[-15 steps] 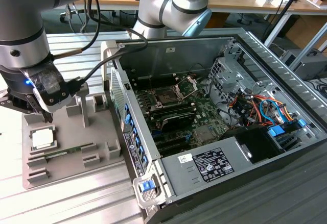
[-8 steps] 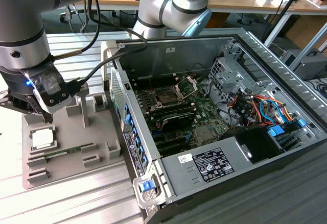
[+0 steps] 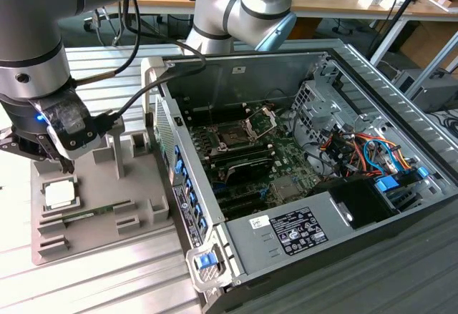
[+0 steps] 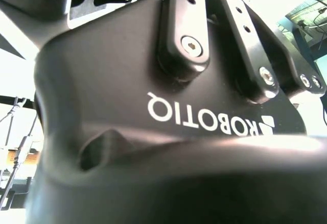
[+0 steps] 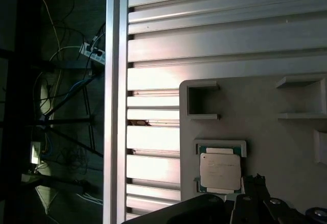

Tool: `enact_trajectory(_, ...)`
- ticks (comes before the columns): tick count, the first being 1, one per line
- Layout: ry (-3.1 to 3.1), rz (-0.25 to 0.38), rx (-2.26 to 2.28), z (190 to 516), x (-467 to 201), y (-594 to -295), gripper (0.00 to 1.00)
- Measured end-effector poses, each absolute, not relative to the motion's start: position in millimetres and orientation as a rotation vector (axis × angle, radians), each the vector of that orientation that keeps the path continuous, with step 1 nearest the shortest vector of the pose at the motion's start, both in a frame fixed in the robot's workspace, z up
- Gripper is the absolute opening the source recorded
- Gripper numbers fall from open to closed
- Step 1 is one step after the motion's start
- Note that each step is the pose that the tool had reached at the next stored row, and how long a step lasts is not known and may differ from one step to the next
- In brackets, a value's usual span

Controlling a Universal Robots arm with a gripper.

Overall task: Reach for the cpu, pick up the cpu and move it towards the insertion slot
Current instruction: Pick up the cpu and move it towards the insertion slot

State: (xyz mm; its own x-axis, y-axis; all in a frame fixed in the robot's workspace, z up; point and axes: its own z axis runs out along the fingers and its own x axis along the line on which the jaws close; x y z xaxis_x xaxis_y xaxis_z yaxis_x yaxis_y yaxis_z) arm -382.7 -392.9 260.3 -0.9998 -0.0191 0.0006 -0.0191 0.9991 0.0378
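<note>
The cpu (image 3: 59,194) lies flat in its recess on the grey fixture plate (image 3: 107,235) at the exterior view's left, pale metal top up. My gripper (image 3: 39,162) hangs just above it, shut, with nothing between its fingers. In the first wrist view the cpu (image 5: 219,170) sits in its framed seat, and a black finger link (image 5: 254,196) shows beside it. The gripper's black body (image 4: 153,106) is seen close up in the second wrist view. The insertion slot (image 3: 232,136) sits in the motherboard inside the open computer case, its silver frame (image 3: 262,120) raised.
A green memory stick (image 3: 86,216) lies on the fixture next to the cpu. Grey upright posts (image 3: 118,149) stand on the fixture. The case wall (image 3: 182,192) rises between fixture and motherboard. Cables and a drive cage (image 3: 358,149) fill the case's far side.
</note>
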Motion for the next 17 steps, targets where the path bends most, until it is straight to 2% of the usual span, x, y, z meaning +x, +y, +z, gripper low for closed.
enact_trajectory(17, -3.140, -0.060, 0.030, 255.9, -382.7, -392.8, 0.10)
